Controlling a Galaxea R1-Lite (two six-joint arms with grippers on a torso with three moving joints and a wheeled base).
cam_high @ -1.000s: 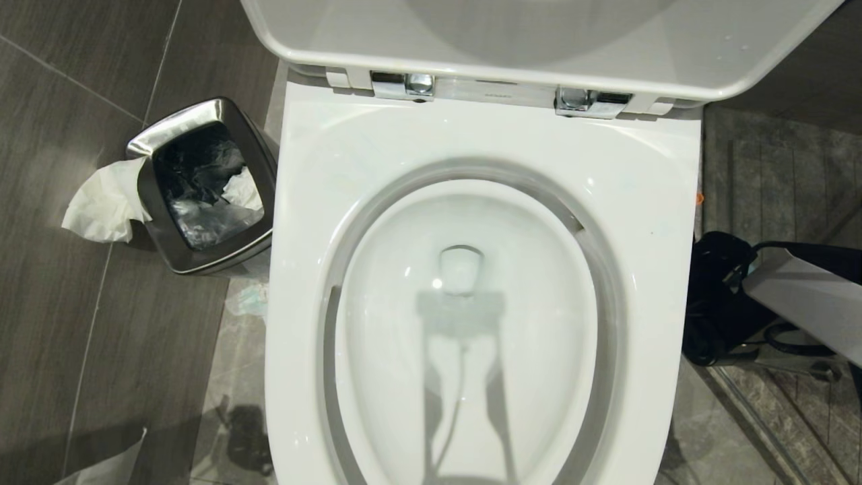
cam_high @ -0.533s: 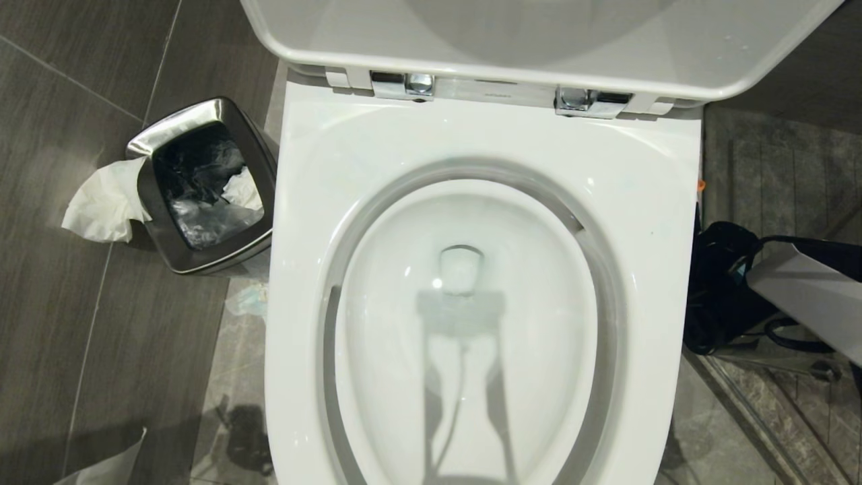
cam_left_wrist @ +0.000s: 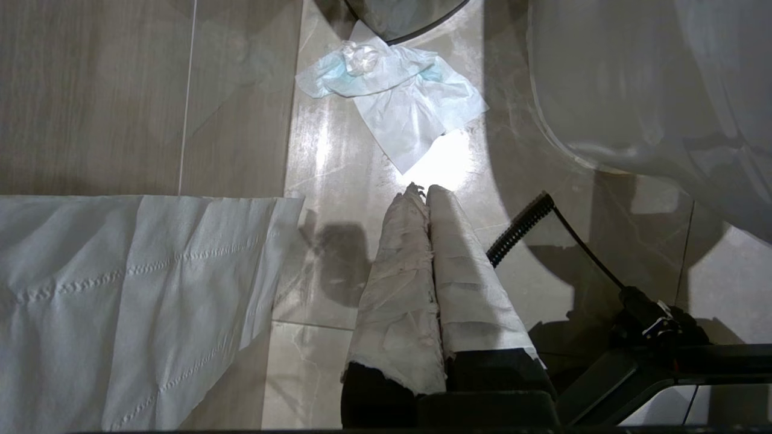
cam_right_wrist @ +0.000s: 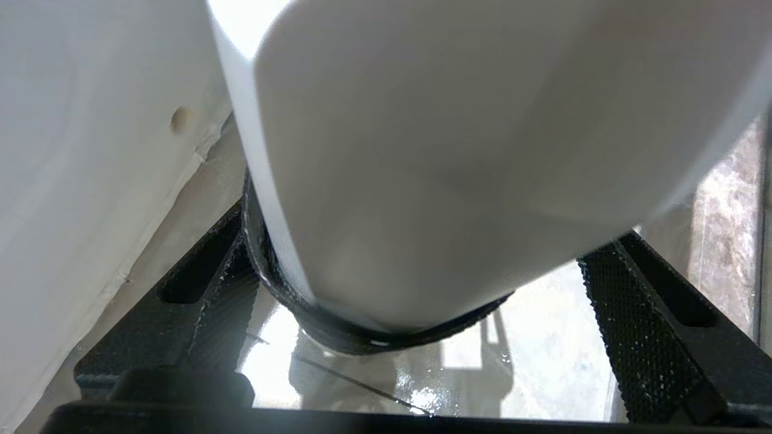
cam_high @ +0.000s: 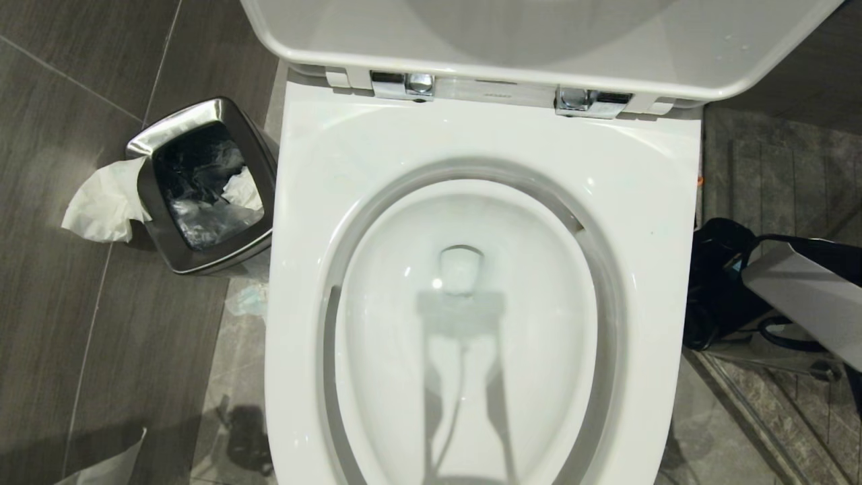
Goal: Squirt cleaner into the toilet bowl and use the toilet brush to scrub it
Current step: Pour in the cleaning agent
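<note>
The left claw [cam_left_wrist: 422, 193] has two long fingers [cam_left_wrist: 398, 289] wrapped in wrinkled white paper over a black base, with a coiled black cable beside it. The right claw [cam_right_wrist: 422, 289] has black fingers [cam_right_wrist: 639, 325] with a dimpled, grippy texture.

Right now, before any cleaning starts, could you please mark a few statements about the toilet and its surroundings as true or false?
1. The glossy white plastic lid of the white ceramic toilet bowl is raised. True.
2. The small square steel waste bin stands on the robot's right of the toilet bowl. False: it stands on the robot's left.
3. A crumpled white tissue hangs over the waste bin's rim. True.
4. The left gripper stands wide open. False: it is shut, its white-wrapped fingers pressed together above the floor.
</note>
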